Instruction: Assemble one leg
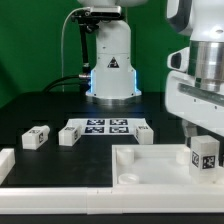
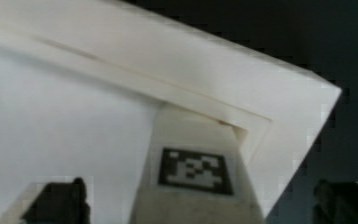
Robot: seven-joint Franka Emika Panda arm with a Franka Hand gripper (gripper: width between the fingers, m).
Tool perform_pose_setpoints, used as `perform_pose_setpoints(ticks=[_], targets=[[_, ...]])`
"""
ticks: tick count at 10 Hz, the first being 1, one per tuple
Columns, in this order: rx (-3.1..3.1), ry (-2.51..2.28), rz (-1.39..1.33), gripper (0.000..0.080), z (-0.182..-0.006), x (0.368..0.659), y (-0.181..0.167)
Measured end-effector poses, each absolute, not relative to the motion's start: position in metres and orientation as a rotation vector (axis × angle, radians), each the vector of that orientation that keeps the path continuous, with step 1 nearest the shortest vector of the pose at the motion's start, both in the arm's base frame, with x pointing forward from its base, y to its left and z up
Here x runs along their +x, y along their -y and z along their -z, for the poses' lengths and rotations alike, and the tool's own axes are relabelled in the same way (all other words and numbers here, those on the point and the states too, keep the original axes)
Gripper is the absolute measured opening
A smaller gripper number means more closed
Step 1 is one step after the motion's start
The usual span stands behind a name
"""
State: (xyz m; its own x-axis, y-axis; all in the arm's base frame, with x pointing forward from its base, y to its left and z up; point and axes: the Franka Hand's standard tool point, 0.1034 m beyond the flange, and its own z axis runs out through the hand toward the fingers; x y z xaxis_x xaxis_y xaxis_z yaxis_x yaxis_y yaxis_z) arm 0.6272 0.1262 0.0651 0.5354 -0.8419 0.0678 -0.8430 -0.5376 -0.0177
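Nearest: white panel (image 1: pixel 150 165), recessed, lying on the dark counter (image 1: pixel 40 110).
Leg: tagged leg (image 1: pixel 205 153) upright over the panel's near-right corner, likely lined up for a socket.
Claw: claw (image 1: pixel 203 140) open around the leg, fingers (image 2: pixel 55 200) either side.
Far left: spare legs (image 1: pixel 37 138) beside the marker board (image 1: pixel 108 127), waiting.

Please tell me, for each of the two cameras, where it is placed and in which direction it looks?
Exterior view: low at the table's edge, facing the arm's base; the gripper shows over the panel.
Wrist view: on the wrist, looking along the gripper at the leg; dark fingertips show.
Shared: the leg, panel and gripper.
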Motion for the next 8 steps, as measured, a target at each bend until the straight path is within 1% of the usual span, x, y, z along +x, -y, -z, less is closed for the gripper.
perform_pose_setpoints(ticks=[2,5,8], targets=[[2.916,1.093,-0.107,0.0649,-0.0653,0.6276,-0.1269],[3.027,0.682,-0.111,0.0649,-0.0669,0.6236,-0.1311],[3.082,-0.007,-0.079,0.0649,-0.0675,0.6244,-0.1241]])
